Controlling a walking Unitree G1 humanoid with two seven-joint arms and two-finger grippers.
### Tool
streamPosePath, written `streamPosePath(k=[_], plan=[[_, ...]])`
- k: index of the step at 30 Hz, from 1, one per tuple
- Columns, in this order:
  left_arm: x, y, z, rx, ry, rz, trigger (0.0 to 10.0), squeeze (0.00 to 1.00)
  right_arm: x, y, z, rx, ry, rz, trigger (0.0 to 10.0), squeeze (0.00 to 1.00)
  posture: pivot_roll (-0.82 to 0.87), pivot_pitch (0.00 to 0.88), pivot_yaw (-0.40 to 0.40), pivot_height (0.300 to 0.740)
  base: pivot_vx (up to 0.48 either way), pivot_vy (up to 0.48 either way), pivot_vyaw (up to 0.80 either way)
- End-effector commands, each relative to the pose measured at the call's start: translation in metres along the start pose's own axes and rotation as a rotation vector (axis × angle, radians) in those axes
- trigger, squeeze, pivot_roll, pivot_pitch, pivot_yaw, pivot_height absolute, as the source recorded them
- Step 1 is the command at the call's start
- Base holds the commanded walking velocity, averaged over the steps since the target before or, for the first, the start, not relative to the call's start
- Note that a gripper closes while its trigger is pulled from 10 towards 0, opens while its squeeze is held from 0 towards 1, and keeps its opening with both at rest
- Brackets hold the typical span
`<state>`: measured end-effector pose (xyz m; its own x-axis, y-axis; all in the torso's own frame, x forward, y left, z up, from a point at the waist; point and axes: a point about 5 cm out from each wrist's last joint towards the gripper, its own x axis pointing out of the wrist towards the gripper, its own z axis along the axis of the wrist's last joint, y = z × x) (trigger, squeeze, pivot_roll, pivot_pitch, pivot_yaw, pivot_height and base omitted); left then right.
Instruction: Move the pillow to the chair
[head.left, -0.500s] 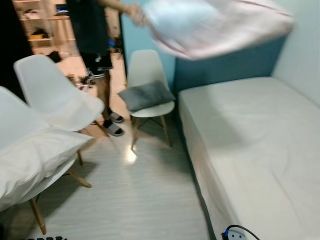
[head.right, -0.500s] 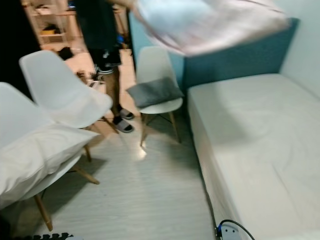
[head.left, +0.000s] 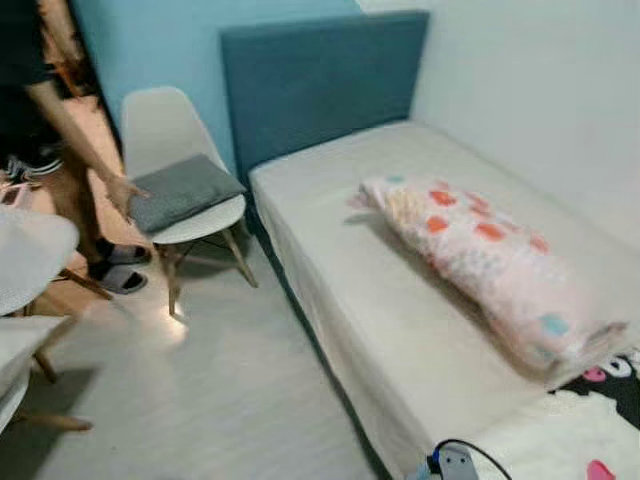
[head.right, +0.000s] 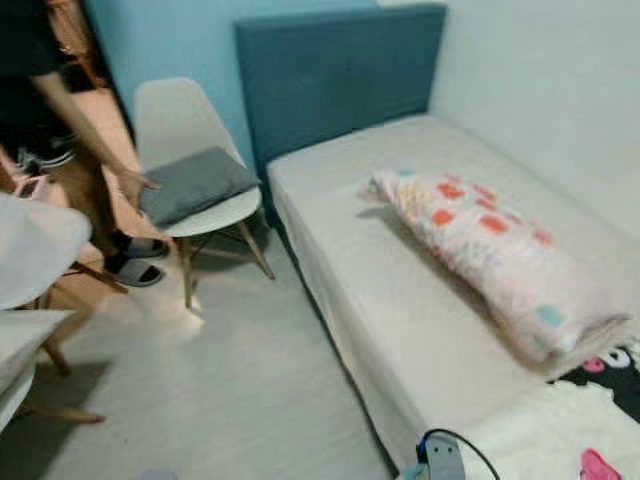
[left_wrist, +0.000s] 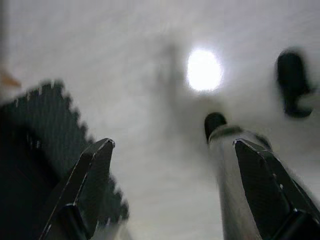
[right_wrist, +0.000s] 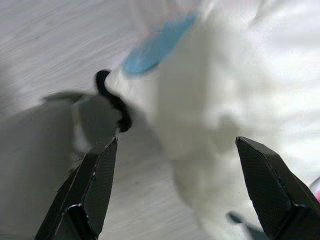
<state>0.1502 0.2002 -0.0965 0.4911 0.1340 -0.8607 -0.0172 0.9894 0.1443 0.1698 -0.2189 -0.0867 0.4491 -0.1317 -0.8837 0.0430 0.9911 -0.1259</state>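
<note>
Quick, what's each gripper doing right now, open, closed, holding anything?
Left gripper: open, holding nothing, above the floor.
Right gripper: open, holding nothing, near the white bedding.

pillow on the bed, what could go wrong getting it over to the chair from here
The chair already holds a grey cushion, so the pillow might slide off it. A person's hand reaches at that seat and their legs stand beside it, so a carry could bump them. Both the left gripper and right gripper hang open over the floor, away from the pillow.
</note>
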Motion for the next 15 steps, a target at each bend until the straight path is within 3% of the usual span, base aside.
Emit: streamPosePath(k=[1, 10, 15], plan=[[-0.003, 0.002, -0.019, 0.009, 0.06, 0.005, 10.0, 0.0, 0.0, 0.004, -0.002, -0.026, 0.006, 0.018, 10.0, 0.0, -0.09, 0.059, 0.022, 0.74, 0.0, 0.0, -0.73], [-0.003, 0.002, -0.02, -0.006, 0.057, -0.006, 10.0, 0.0, -0.002, -0.006, -0.013, -0.034, 0.026, 0.011, 10.0, 0.0, -0.09, 0.062, 0.029, 0.74, 0.0, 0.0, -0.73], [-0.004, 0.002, -0.021, -0.004, 0.051, -0.009, 10.0, 0.0, -0.001, 0.018, -0.02, -0.038, 0.036, 0.034, 10.0, 0.0, -0.08, 0.061, 0.03, 0.74, 0.0, 0.0, -0.73]])
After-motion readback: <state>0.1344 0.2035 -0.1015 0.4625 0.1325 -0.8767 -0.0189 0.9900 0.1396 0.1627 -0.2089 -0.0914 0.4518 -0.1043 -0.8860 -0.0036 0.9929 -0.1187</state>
